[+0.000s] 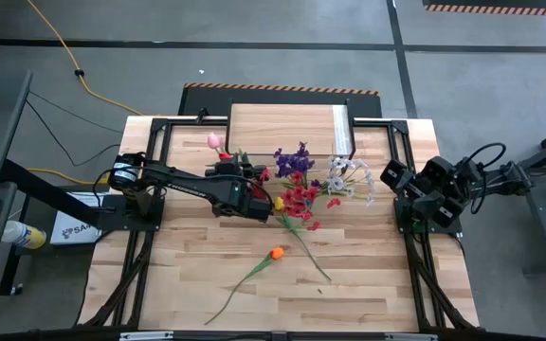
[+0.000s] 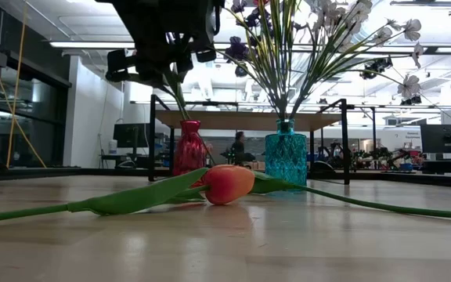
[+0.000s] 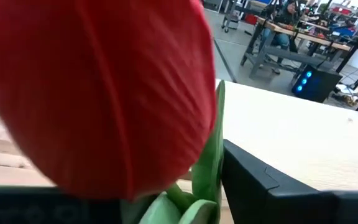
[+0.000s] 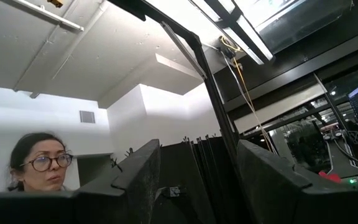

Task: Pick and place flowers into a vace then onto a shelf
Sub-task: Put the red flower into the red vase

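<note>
1. the left gripper [image 1: 259, 194] reaches over the table's centre, above the red vase [image 2: 189, 147]. a red tulip [image 3: 98, 87] fills the left wrist view, touching the gripper's dark finger [image 3: 272, 186]; whether the jaws grip it or have let go, i cannot tell.
2. the right gripper [image 4: 197, 180] waits at 3 o'clock, over the table's right rail, fingers parted and holding nothing, aimed up at the ceiling.
3. risk: if the red tulip's stem is not seated in the vase, it could tip out as the gripper pulls away, or catch on a finger and drag the vase over.
4. risk: the blue vase [image 2: 286, 155] stands just beside at 3 o'clock, with purple and white sprays [image 1: 335, 175] spreading wide; a sideways retreat could snag them.
5. the orange tulip [image 1: 276, 253] lies flat on the table at 6 o'clock from the vases. its long axis runs diagonally, head toward 1 o'clock, stem trailing to 7 o'clock.
6. the shelf [image 1: 281, 128] sits at 12 o'clock, nothing on it yet.
</note>
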`<state>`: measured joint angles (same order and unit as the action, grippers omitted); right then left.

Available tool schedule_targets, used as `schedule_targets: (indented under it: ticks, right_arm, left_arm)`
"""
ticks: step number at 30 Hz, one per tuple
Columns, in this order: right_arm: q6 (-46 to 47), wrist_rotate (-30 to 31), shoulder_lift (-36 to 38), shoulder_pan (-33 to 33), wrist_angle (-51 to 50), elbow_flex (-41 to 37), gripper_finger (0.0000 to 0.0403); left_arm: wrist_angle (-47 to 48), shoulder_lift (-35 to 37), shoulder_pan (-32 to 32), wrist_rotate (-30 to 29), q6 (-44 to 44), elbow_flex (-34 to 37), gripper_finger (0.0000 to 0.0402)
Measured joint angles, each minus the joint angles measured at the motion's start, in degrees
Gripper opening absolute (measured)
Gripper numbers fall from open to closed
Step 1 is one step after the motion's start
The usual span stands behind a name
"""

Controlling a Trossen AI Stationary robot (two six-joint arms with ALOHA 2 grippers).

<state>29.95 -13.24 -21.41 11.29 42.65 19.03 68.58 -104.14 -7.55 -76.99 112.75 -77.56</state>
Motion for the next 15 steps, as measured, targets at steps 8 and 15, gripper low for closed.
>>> schedule_targets:
  ticks: [8, 15]
  right_arm:
    - [0.0, 0.0, 0.0, 0.0, 0.0, 0.0, 0.0206]
    - [-0.3, 0.0, 0.0, 0.0, 0.0, 0.0, 0.0206]
  left_arm:
    - [0.7, 0.0, 0.0, 0.0, -0.7, -1.4, 0.0154]
    - [0.5, 0.0, 0.0, 0.0, -10.3, -5.4, 0.0145]
